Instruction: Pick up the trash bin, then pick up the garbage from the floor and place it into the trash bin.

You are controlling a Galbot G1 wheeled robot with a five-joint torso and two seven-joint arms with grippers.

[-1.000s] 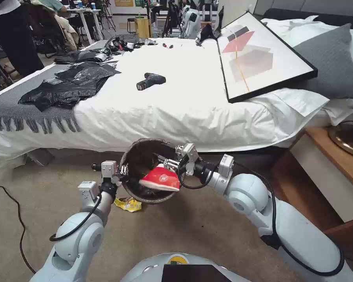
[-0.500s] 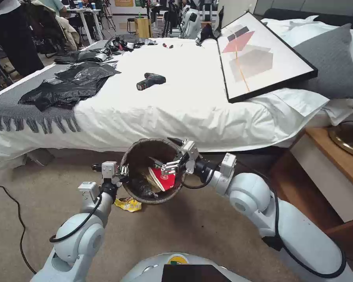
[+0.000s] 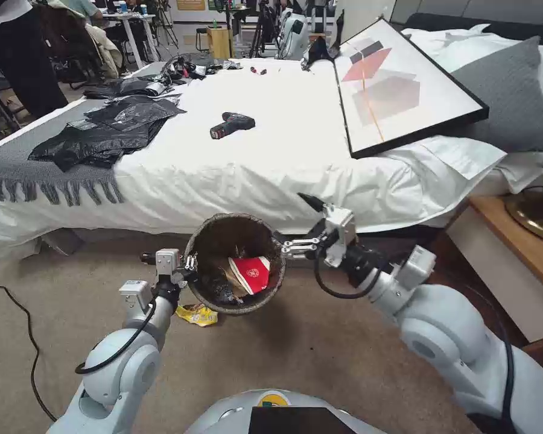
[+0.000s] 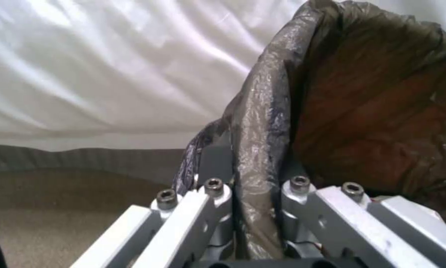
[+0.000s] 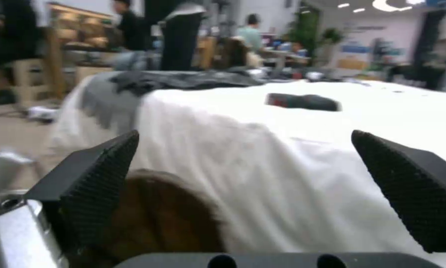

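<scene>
— Nearest us, what is the left gripper [image 3: 188,266] doing?

— It is clamped on the rim of the small round brown trash bin lined with a translucent grey plastic bag [image 3: 206,290], at the bin's nine o'clock, holding it off the beige short-pile carpet floor [image 3: 295,349]. In the left wrist view the fingers [image 4: 218,201] pinch the folded bag edge [image 4: 260,149]; the brown wall underneath is covered by the bag.

— And inside?

— A crushed red paper cup with a white round mark [image 3: 251,272] lies toward three o'clock, on brownish scraps I can't identify. The bottom of the bin is too dark to read.

— Anything on the carpet?

— A crumpled yellow wrapper [image 3: 196,314] pokes out at the bin's seven o'clock, partly covered by the bin.

— The right gripper [image 3: 296,224]?

— Just outside the rim at three o'clock, spread wide and holding nothing. In the right wrist view its black textured pads [image 5: 101,178] stand far apart, with the bin's rim [image 5: 155,208] low between them.

— Farther back?

— The bed with white sheets [image 3: 271,163], a dark cordless drill [image 3: 231,125] on it at twelve o'clock.
</scene>
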